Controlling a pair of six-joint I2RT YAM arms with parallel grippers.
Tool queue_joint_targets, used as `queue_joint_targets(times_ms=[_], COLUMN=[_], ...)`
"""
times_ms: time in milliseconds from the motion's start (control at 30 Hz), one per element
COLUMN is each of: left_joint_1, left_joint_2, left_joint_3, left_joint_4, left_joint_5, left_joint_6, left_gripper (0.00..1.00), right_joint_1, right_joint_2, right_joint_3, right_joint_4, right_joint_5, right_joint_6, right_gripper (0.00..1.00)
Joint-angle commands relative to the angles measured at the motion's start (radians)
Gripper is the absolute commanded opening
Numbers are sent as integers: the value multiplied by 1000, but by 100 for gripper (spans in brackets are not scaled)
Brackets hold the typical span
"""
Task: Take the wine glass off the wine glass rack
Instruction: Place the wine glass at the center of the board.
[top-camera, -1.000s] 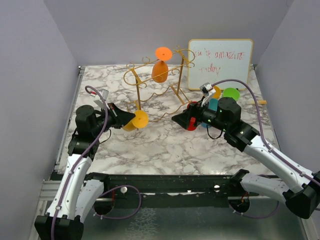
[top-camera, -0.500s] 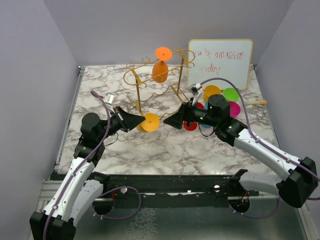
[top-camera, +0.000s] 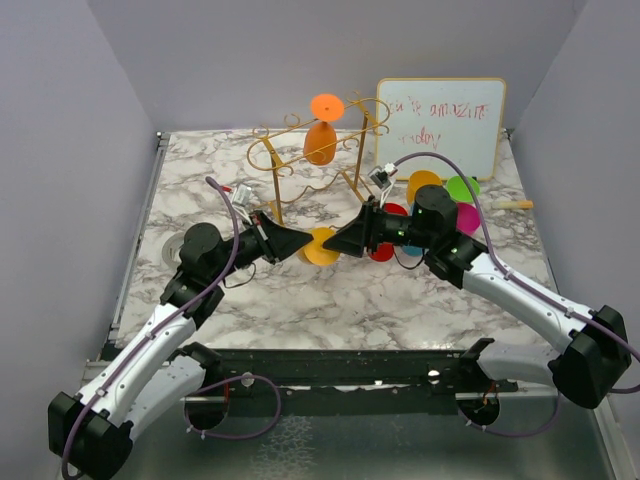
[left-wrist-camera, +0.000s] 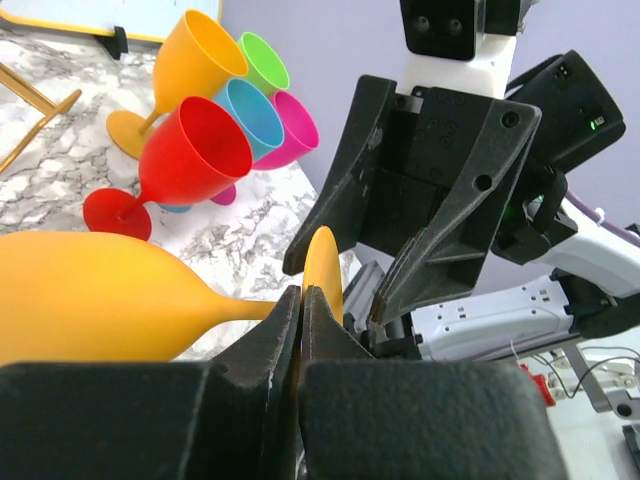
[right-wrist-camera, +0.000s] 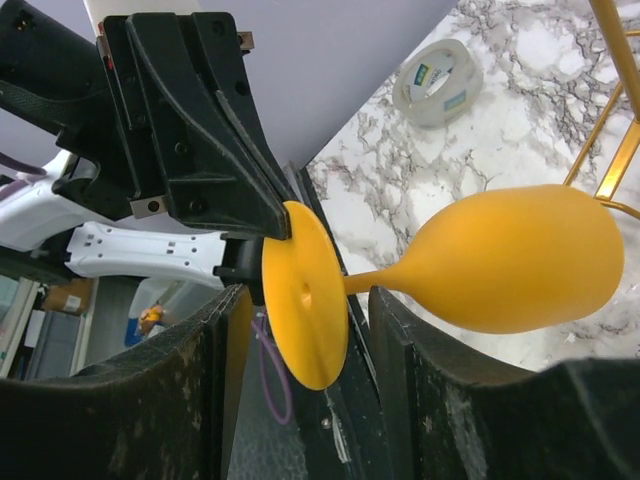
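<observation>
**Already off wine glass rack (top-camera: 274, 190): yellow wine glass (top-camera: 322, 246), held upside down**

Pinched at foot rim by left gripper (left-wrist-camera: 300, 300); flanked at foot disc by spread right gripper (right-wrist-camera: 305, 300). Seems light, stiff, slippery plastic: better to take at thin stem, beside foot.

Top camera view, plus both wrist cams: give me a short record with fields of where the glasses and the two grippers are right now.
held glass: yellow wine glass, upside down above the table, off the rack
left gripper: shut on its foot rim
right gripper: open, fingers either side of the glass's foot, no contact visible
wine glass rack: one orange glass hangs on it, upside down
other glasses: cluster of coloured glasses upright by the whiteboard
also on table: tape roll
</observation>
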Motion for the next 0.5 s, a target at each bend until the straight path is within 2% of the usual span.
queue_joint_targets(times_ms=[0,133,200,467], left_joint_1=[-7,-8,-9,-10], left_joint_2=[-18,-34,-33,13], left_joint_3=[8,2,4,-3], left_joint_4=[38,38,38,44], left_joint_5=[-59,-74,-76,-35], left_joint_6=[18,17,17,32], left_gripper=[0,0,0,0], right_joint_1=[1,1,1,1], right_joint_2=[-12,-11,-4,5], right_joint_3=[19,22,23,11], right_joint_4=[-9,-24,-15,41], right_joint_5=[-36,-16,-32,-57], right_joint_6=[-2,-12,-4,15], right_gripper=[51,42,40,4])
